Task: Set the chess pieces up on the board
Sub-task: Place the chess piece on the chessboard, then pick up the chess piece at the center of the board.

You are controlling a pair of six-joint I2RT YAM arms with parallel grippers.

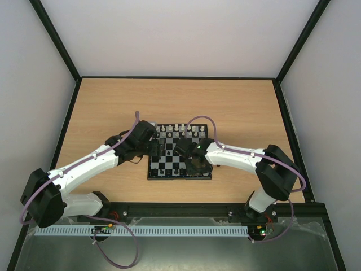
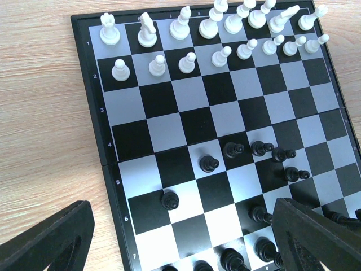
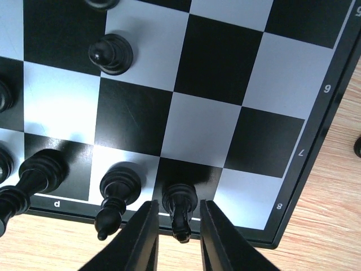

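The board (image 1: 163, 169) lies in the middle of the table. Cream-white chess pieces (image 2: 186, 25) stand in two rows along its far side. Black chess pieces stand scattered mid-board, among them a pawn (image 2: 170, 200) and another pawn (image 2: 208, 164). My left gripper (image 2: 181, 212) hovers wide open over the board's left part, holding nothing. My right gripper (image 3: 179, 212) is low at the board's near edge. Its jaws straddle an upright black knight (image 3: 179, 197) on a back-row square, with a thin gap on each side. Next to the knight stands a black bishop (image 3: 118, 189).
Both arms reach in over the board from either side (image 1: 90, 164) (image 1: 242, 158). One dark piece (image 3: 357, 148) sits off the board on the wood, to its right. More black pieces crowd the back row left of the bishop (image 3: 39, 172).
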